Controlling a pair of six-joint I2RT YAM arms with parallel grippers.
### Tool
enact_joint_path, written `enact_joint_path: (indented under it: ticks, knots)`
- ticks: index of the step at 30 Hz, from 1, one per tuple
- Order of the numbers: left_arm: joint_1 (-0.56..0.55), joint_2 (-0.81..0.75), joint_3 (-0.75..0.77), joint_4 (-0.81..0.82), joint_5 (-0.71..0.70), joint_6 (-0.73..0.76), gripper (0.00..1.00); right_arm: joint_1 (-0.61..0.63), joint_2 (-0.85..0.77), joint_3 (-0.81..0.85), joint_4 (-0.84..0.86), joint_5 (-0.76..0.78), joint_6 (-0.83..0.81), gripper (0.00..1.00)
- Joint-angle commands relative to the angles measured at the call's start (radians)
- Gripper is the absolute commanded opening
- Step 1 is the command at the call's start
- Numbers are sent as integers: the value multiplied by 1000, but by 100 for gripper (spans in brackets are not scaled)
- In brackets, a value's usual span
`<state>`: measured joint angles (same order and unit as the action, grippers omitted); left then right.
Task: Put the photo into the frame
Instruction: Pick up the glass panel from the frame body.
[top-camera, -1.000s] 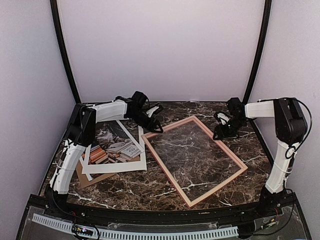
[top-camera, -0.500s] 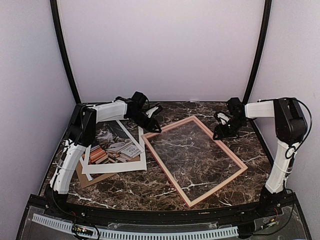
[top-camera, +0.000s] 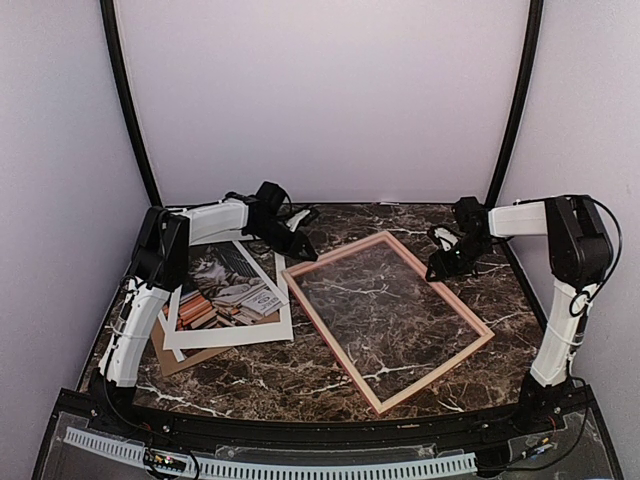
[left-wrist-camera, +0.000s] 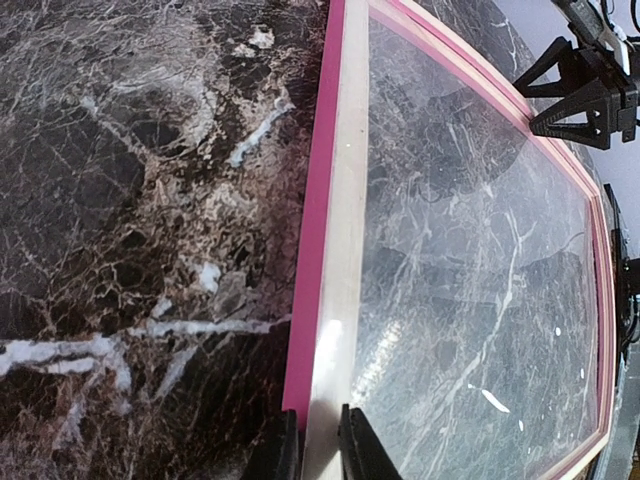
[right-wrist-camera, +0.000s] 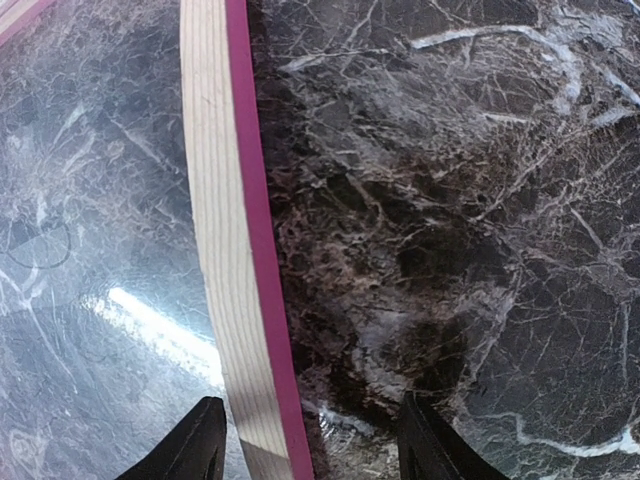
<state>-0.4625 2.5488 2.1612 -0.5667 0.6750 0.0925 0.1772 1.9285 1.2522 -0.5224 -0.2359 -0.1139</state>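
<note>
Top view: the photo (top-camera: 225, 290) lies centre-left, overlapping a white mat (top-camera: 240, 335); the frame (top-camera: 332, 340) lies flat mid-picture on the tabletop (top-camera: 250, 382).
Left wrist: the left pincer (left-wrist-camera: 320, 452), at the bottom edge, clamps the frame's rail.
Right wrist: the right pincer (right-wrist-camera: 315, 445) gapes astride the rail, bottom centre.

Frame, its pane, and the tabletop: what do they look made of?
The frame: wood, by the straight grain on its pale unfinished face; outer edge painted pink, matte. The pane: clear glass or acrylic, can't tell which; glossy, glare streaks, see-through. The tabletop: dark brown marble look with white veins, slight sheen; may be printed laminate.
</note>
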Motion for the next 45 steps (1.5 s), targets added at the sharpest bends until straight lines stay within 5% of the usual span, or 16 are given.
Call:
enact_joint_path:
  ticks: [1,8,26,45]
  knots:
    - [15,17,10,-34,-6,-1,12,-1,20,10,4,-2,5,59]
    - [35,18,22,-32,40,-20,0,-1,19,12,1,0,7,59]
    - [98,4,33,27,148,-124,0,-1,1,12,3,10,18,59]
    - [98,-60,117,-118,47,-85,0,-2,4,71,31,-57,70,61]
